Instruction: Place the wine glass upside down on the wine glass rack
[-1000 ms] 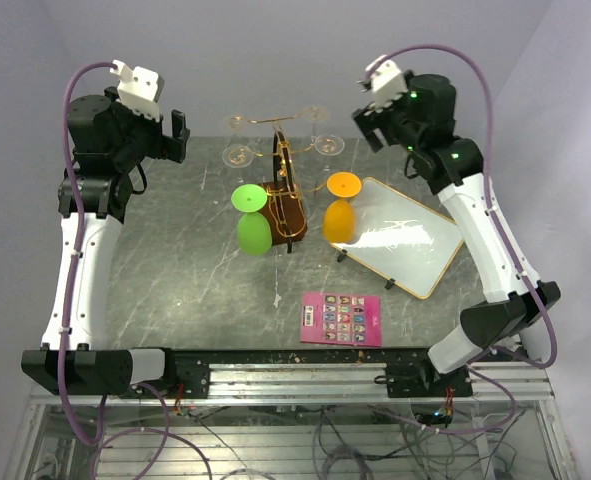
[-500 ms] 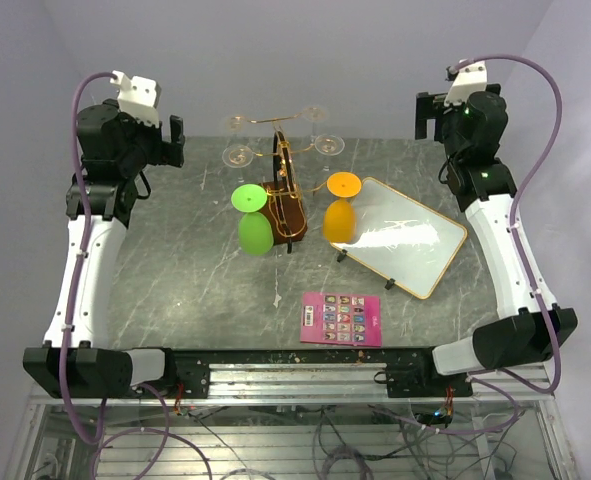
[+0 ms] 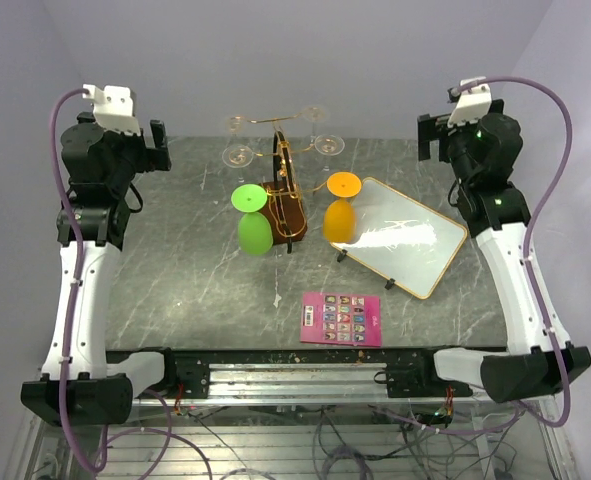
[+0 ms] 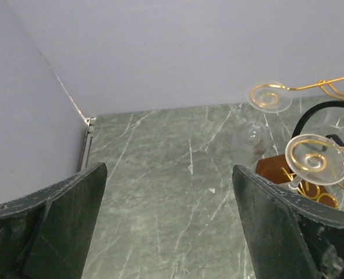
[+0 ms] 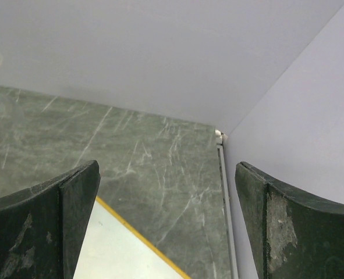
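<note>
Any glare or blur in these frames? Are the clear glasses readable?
Top external: even light, faint streaky sheen on the whiteboard; the clear glasses nearly vanish against the background. Left wrist: sharp, one glass foot crisply outlined. Right wrist: slightly soft, no glare.
</note>
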Controlling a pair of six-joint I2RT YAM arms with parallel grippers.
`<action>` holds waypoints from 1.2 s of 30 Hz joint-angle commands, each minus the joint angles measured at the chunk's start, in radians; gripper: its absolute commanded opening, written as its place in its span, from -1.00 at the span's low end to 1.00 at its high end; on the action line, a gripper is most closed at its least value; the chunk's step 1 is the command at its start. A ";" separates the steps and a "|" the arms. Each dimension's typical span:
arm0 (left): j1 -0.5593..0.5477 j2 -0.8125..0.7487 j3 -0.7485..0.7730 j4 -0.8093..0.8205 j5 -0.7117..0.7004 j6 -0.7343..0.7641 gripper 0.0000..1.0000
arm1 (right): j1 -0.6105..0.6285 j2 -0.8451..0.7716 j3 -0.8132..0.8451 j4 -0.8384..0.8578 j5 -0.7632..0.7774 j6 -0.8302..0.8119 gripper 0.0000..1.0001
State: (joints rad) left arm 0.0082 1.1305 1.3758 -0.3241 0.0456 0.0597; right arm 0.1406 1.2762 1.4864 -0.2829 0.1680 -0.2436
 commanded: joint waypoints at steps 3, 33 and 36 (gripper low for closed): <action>0.006 -0.054 -0.046 -0.001 0.093 0.024 0.99 | -0.001 -0.119 -0.112 -0.040 -0.030 0.011 0.99; 0.022 -0.254 -0.139 -0.095 -0.004 0.013 0.99 | -0.093 -0.373 -0.317 -0.062 0.024 0.079 0.99; 0.022 -0.257 -0.143 -0.097 -0.004 0.014 0.99 | -0.096 -0.365 -0.321 -0.053 0.039 0.090 0.99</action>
State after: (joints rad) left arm 0.0227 0.8825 1.2049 -0.4061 0.0719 0.0883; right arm 0.0551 0.9119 1.1698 -0.3534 0.1673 -0.1768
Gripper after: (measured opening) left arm 0.994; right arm 0.996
